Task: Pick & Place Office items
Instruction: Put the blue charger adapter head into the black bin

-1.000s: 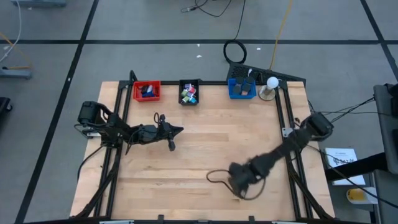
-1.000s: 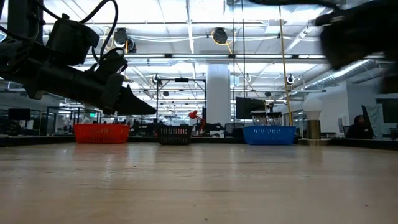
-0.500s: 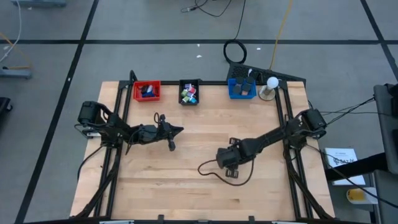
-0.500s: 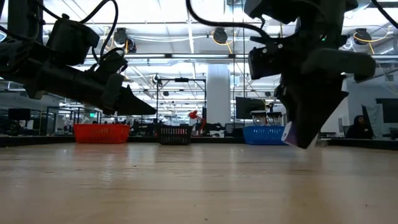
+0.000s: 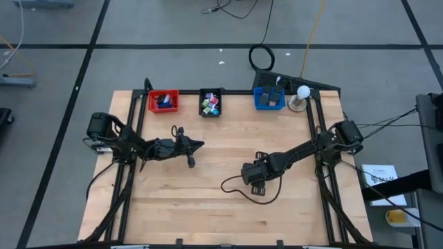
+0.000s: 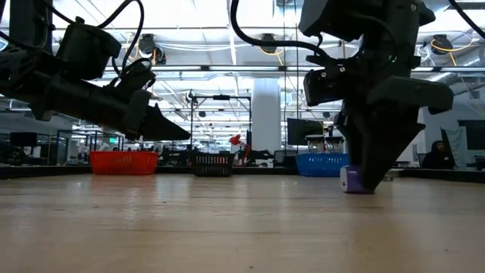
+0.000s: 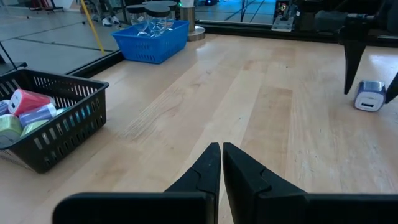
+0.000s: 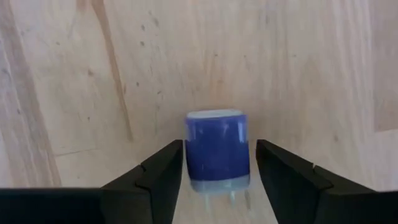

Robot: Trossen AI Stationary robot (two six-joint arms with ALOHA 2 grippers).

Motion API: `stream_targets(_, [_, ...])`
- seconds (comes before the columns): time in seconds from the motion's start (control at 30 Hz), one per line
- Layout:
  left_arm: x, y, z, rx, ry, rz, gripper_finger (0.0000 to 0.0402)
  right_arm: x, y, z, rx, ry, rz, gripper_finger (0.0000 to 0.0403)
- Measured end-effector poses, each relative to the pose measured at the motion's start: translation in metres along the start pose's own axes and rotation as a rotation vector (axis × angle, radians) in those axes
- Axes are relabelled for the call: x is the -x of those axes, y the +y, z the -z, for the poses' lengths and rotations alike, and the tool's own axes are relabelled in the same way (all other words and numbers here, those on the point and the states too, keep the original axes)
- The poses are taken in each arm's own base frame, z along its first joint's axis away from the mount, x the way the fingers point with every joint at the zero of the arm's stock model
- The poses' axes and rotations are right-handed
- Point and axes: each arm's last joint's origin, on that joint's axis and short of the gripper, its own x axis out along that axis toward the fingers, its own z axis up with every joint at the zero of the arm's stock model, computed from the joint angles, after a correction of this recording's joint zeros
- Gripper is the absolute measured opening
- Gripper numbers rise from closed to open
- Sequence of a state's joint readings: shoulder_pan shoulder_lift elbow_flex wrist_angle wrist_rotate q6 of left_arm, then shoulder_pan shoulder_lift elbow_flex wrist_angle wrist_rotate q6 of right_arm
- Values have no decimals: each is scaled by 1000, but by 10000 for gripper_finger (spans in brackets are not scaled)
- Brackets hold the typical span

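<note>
Wooden table [image 5: 208, 207] mostly bare; red tray [image 5: 163, 102], black tray [image 5: 210, 102], blue tray [image 5: 268, 99] line far edge. R gripper [image 8: 217, 171] was swinging in 1 s ago w/ purple block [image 8: 217, 148]; block now sits on tabletop between parted fingers, small gaps each side, so looks released. L gripper [image 7: 221, 163] shut, empty, hovers mid-left. Plenty open room around block; edges well apart.
</note>
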State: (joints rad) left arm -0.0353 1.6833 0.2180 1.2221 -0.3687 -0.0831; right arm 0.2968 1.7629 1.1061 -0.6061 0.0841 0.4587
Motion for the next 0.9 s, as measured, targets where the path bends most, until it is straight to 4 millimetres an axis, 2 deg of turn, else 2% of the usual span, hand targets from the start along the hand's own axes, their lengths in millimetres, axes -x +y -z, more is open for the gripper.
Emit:
stream_targets(0.13, [0, 0, 0, 0, 1, 0, 26, 2, 2, 2, 42, -4, -2, 207])
stream_targets(0.3, [0, 0, 2, -5, 17, -1, 26, -8, 6, 6, 75, -62, -42, 199])
stream_targets(0.53, [0, 0, 2, -5, 21, -2, 26, -18, 3, 15, 30, -90, -46, 149])
stream_targets(0.67, [0, 0, 2, -3, 19, -2, 26, -11, 2, 11, 57, -117, -37, 127])
stream_targets(0.8, [0, 0, 1, 1, 13, -1, 26, 7, -15, -7, 49, -259, 64, 127])
stream_targets(0.9, [0, 1, 1, -4, 10, -35, 26, 20, -47, -31, -35, -420, 150, 127])
